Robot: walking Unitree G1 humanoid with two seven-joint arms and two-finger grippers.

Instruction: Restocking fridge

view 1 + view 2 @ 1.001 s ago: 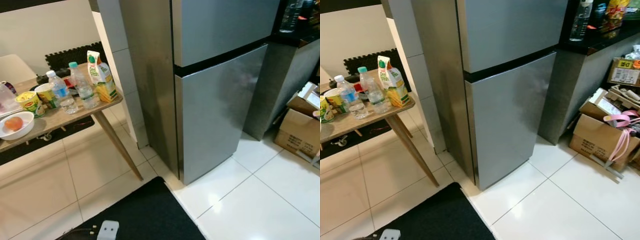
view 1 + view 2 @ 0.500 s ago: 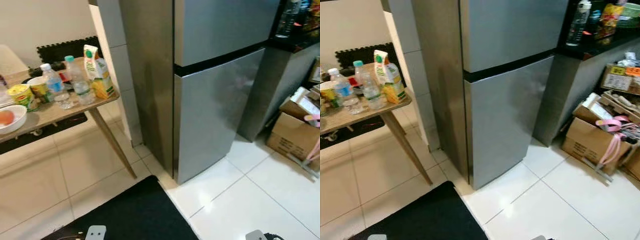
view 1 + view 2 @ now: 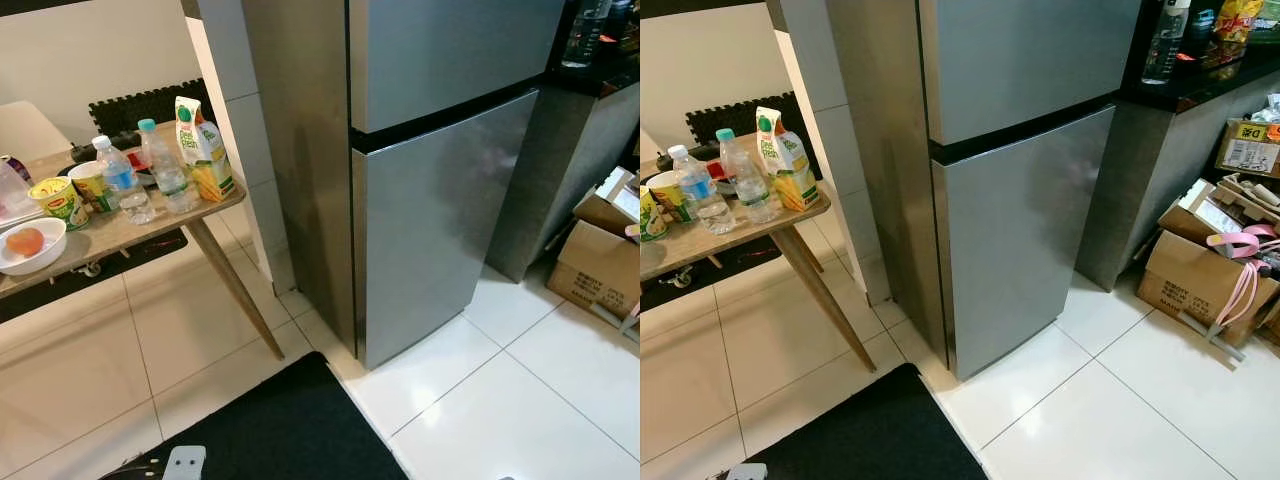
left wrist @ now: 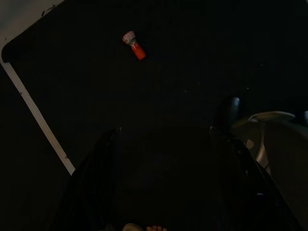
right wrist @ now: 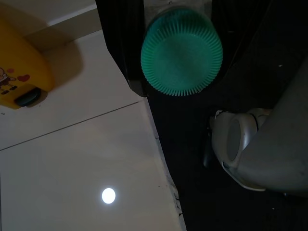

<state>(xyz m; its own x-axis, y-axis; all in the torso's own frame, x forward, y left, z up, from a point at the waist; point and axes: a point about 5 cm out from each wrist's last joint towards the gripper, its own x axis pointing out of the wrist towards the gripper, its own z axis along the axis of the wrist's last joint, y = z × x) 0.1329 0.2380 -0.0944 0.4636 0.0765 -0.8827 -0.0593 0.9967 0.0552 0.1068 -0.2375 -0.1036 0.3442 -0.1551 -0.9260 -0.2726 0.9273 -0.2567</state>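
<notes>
From the head, left eye: stands before a two-door steel fridge, both doors closed, lower door edge meeting glossy white floor tiles with open room in front. At the left a wooden table, its corner reaching toward the fridge's side but apart from it, a tiled column between. On it two water bottles, a juice carton at the corner edge, noodle cups and a white bowl holding an orange fruit. Underfoot, a black mat, its edge running diagonally toward the fridge's base.

Right eye: cardboard boxes crowding the floor at the right, beneath a dark counter touching the fridge's side.

Left wrist (very dark): left gripper spread wide and unladen above the black mat; a small red-orange object lying on the mat, well apart.

Right wrist: right gripper clamped on a green-capped bottle, the ribbed cap sitting squarely between the black fingers, over the mat's edge where it meets white tile. A yellow container near on the tile.
</notes>
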